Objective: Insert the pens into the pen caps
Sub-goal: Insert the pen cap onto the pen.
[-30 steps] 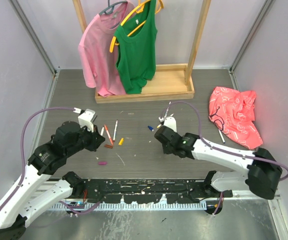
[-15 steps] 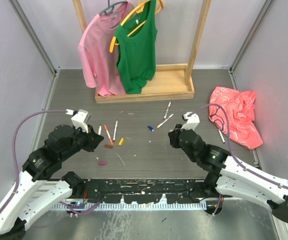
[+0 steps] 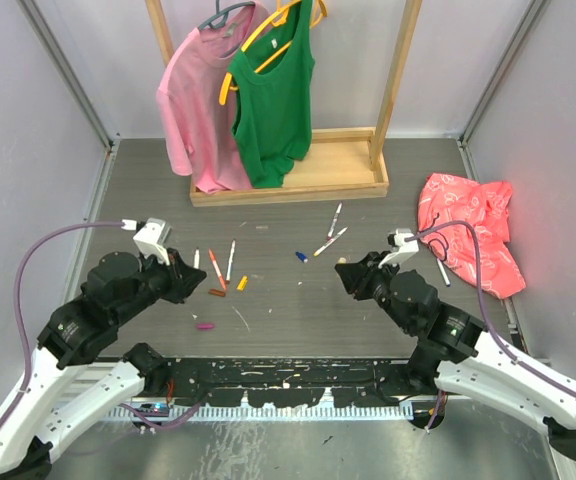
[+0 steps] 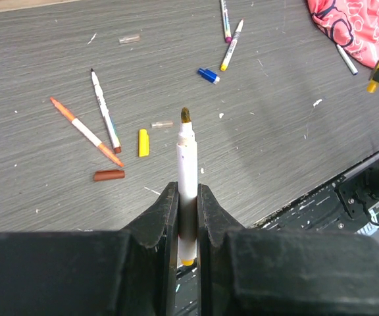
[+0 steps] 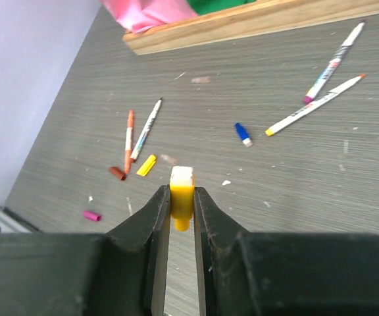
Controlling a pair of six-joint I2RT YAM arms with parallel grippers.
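Note:
My left gripper (image 4: 187, 197) is shut on a white pen (image 4: 187, 155) with a dark olive tip and a yellow rear end; the tip points forward over the table. In the top view the left gripper (image 3: 184, 274) is left of centre. My right gripper (image 5: 181, 201) is shut on a yellow pen cap (image 5: 181, 191), whose pale open end faces away. In the top view the right gripper (image 3: 348, 272) is right of centre, facing the left one across a wide gap. On the table between them lie an orange pen (image 3: 213, 268), a white pen (image 3: 230, 260), a yellow cap (image 3: 242, 283), a brown cap (image 3: 217, 293), a magenta cap (image 3: 205, 326) and a blue cap (image 3: 301, 256).
Two more pens (image 3: 332, 232) lie behind the blue cap. Another pen (image 3: 442, 272) rests at the edge of a crumpled red cloth (image 3: 471, 235) on the right. A wooden rack base (image 3: 288, 185) with hanging pink and green shirts stands at the back.
My right gripper has risen higher over the table, carrying the yellow cap. My left gripper has risen a little with its pen.

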